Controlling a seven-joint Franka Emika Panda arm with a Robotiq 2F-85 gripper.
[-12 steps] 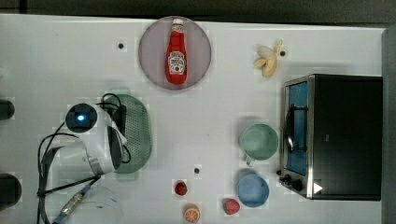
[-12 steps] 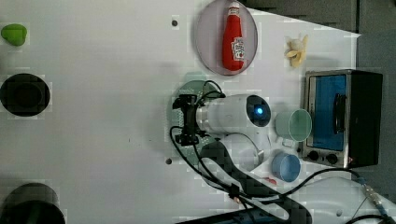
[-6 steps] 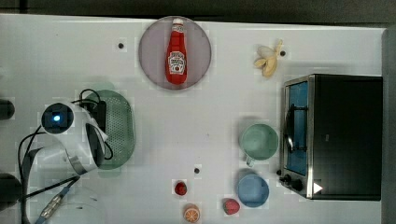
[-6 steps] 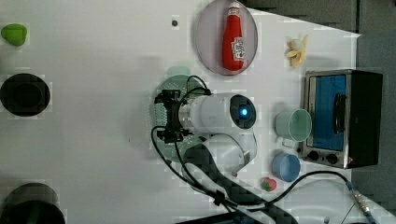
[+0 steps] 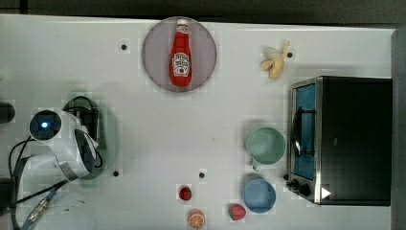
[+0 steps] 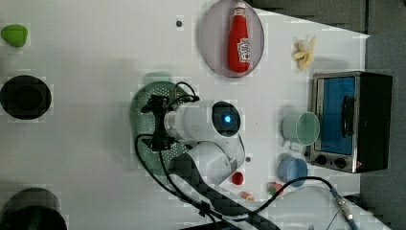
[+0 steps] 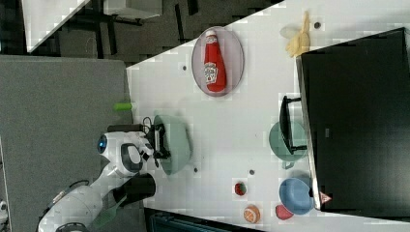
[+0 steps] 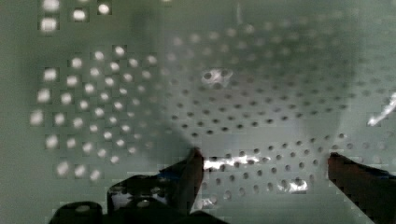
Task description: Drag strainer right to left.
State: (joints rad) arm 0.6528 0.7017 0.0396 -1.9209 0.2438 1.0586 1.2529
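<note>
The strainer is a pale mint-green oval colander near the top view's left edge, mostly covered by my arm. Its holed basin shows in the left view, its deep side in the right view. My gripper reaches down into the strainer. In the wrist view the gripper is open, its two dark fingertips wide apart just over the perforated floor, with nothing clamped between them. The black gripper also shows over the basin in the left view, and the gripper at the rim in the right view.
A ketchup bottle lies on a grey plate at the back. A banana, a toaster oven, a mint mug, a blue bowl and small fruits occupy the top view's right and front.
My arm and the strainer under it have slid toward the top view's left. The gripper has stayed open inside the basin.
</note>
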